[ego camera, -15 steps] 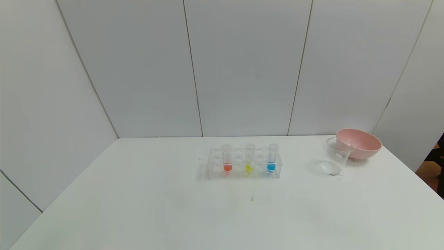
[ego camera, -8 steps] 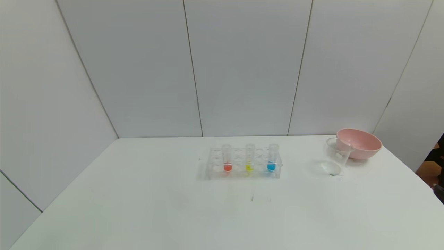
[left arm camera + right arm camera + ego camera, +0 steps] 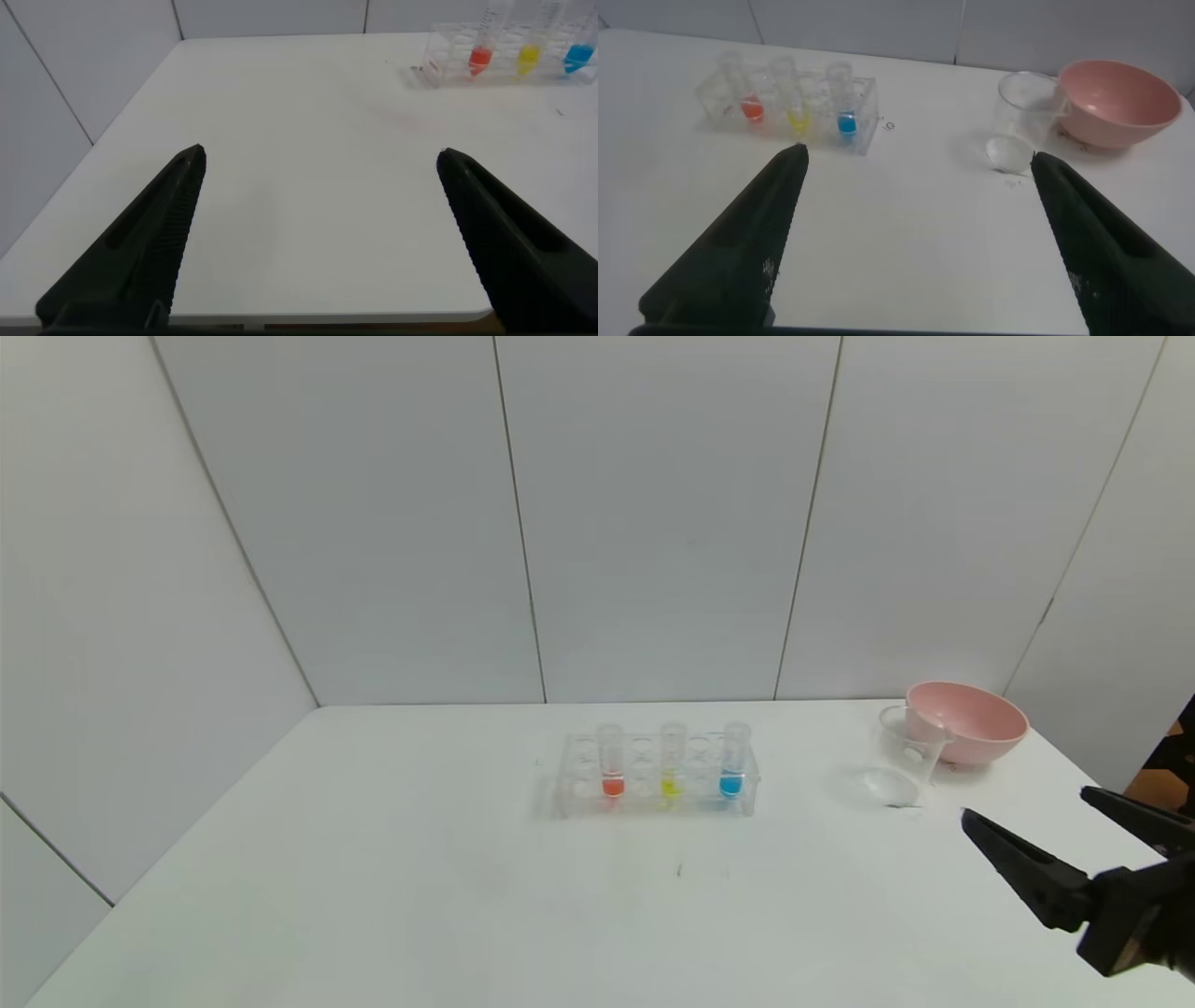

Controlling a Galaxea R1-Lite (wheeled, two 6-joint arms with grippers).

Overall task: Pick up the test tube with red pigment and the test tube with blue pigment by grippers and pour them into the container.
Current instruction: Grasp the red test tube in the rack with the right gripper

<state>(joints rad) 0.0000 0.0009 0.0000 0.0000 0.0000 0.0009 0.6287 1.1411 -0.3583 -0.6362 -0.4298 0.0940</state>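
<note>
Here, rack [image 3: 653, 777]: held red [image 3: 611, 763], yellow [image 3: 671, 764], blue [image 3: 733, 763] tubes, frame centre.
Writing: none legible.
Right gripper [image 3: 1027, 803]: spread, lower right.
Left gripper [image 3: 318, 159]: spread.
Beaker [image 3: 902, 755]: touched pink bowl [image 3: 971, 721].

The right pincer [image 3: 915, 163] is open, its two black fingers [image 3: 757, 233] spread wide above the white table [image 3: 906, 233] and holding nothing. A clear rack [image 3: 789, 107] stands on the table beyond one finger. It holds three upright tubes in a row: the red tube [image 3: 749, 98], a yellow tube [image 3: 794, 105] in the middle, and the blue tube [image 3: 844, 110] at the end nearest the beaker [image 3: 1022, 121]. The beaker is clear, stands upright, and is well apart from the rack. A pink bowl [image 3: 1120, 103] sits just beside the beaker, on the side away from the rack.
</note>
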